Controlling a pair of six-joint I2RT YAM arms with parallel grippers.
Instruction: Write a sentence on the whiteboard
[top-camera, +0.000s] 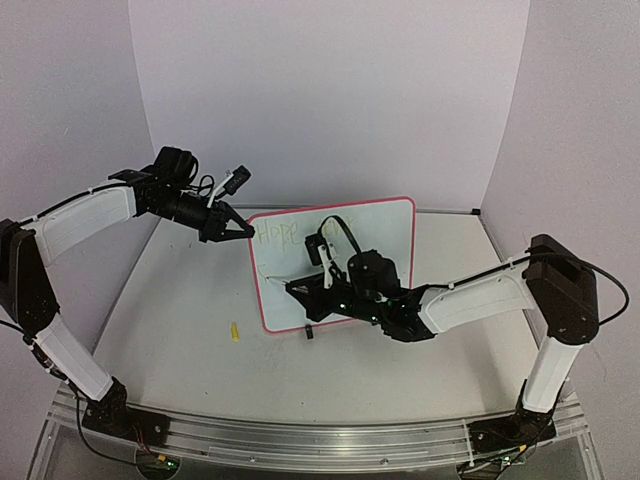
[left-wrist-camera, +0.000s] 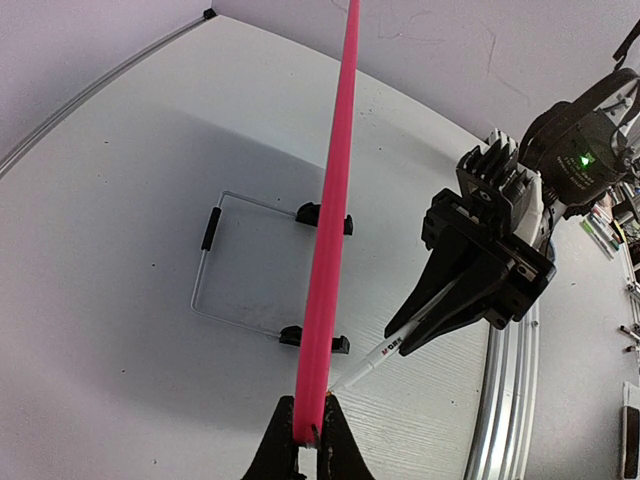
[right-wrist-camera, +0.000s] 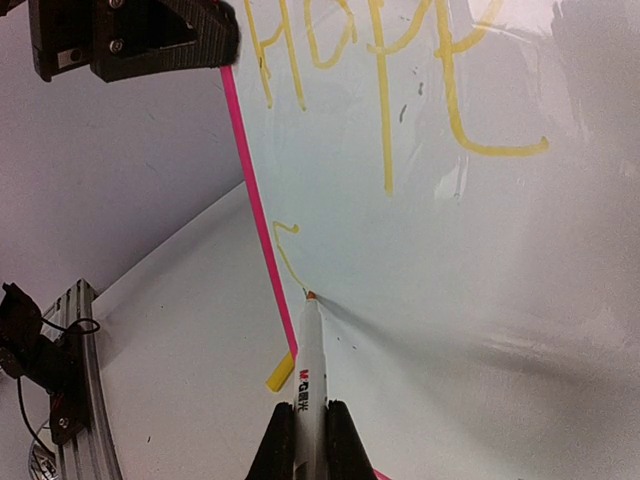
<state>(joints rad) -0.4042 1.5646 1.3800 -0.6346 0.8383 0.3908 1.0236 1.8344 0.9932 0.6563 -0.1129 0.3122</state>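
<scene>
The whiteboard (top-camera: 385, 225) stands upright mid-table, white with a pink frame (left-wrist-camera: 335, 200) and black clip feet (left-wrist-camera: 318, 338). My left gripper (top-camera: 244, 228) is shut on the frame's top left corner; in the left wrist view its jaws (left-wrist-camera: 308, 405) pinch the pink edge. My right gripper (top-camera: 293, 288) is shut on a white marker (right-wrist-camera: 308, 365), with the tip touching the board's lower left face. The sentence (right-wrist-camera: 400, 70) reads "Hope" in yellow on the top line. A short yellow stroke (right-wrist-camera: 286, 250) ends at the marker tip.
A yellow marker cap (top-camera: 235, 331) lies on the table left of the board. A wire stand (left-wrist-camera: 215, 270) lies flat behind the board. The aluminium rail (top-camera: 320, 440) runs along the near edge. Grey walls close in the back and sides.
</scene>
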